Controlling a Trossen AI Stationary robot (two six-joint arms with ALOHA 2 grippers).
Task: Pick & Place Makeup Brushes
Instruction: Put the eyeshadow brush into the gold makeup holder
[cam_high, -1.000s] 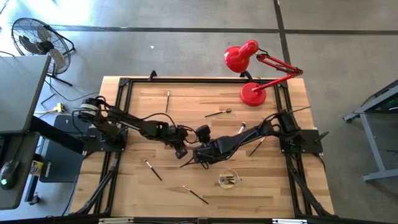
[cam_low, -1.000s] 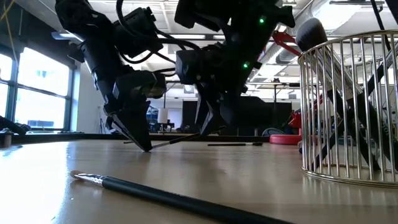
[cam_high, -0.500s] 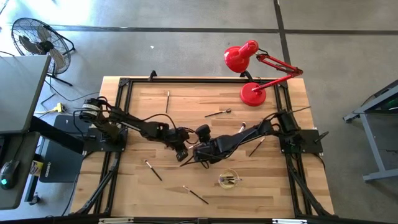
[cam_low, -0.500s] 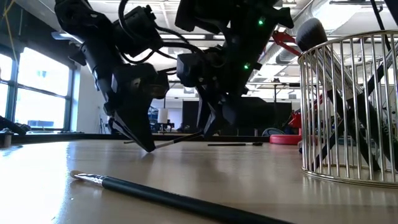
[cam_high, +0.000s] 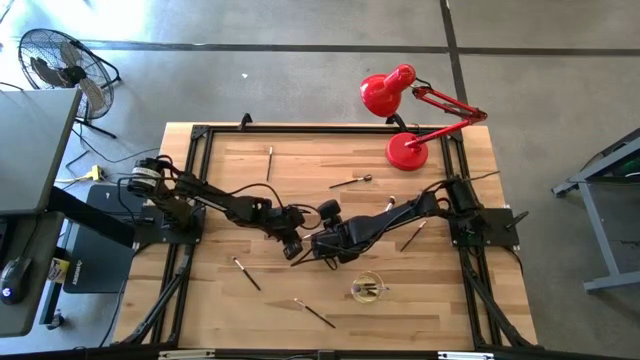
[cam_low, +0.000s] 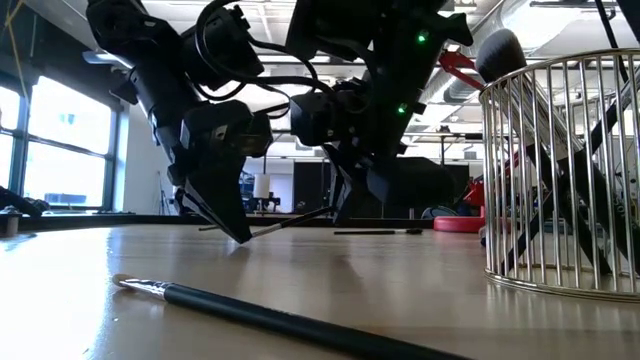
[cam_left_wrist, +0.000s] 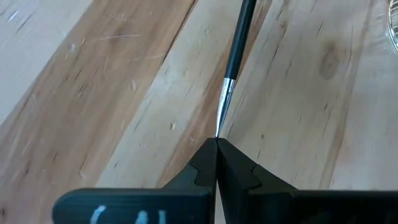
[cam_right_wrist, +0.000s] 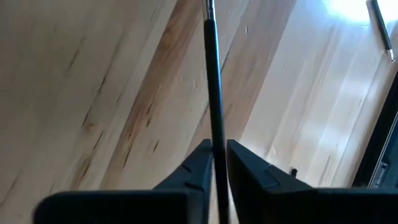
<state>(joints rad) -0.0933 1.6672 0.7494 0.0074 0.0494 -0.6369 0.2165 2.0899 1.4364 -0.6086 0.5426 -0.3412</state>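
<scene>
Gripping one makeup brush (cam_high: 303, 254) at both ends looked like the main hazard: near the centre of the high view the left gripper (cam_high: 291, 249) was pinched shut on the brush's thin bristle end, and the right gripper (cam_high: 322, 250) had closed its fingers around the dark handle. The right wrist view showed that handle (cam_right_wrist: 214, 112) running straight up from between the fingers, and the left wrist view showed the silvery ferrule (cam_left_wrist: 227, 93) rising out of the sealed jaws. If either arm had pulled before the other let go, the thin stick could have bent, snapped or sprung loose and skittered across the wooden table (cam_high: 230, 150). The two wrists sat almost touching, so a careless lift could also have knocked them together.

The wire cup (cam_high: 367, 288), already holding some brushes, stood just below and right of the grippers in the high view, and filled the right side of the low view (cam_low: 565, 170). Loose brushes lay lower left (cam_high: 246, 273), lower centre (cam_high: 314, 313), top centre (cam_high: 269, 160) and upper centre (cam_high: 352, 181), all apart from the arms. The lower-centre one stretched across the low view's foreground. A red desk lamp (cam_high: 408, 115) occupied the upper right, clear of any path to the cup.
</scene>
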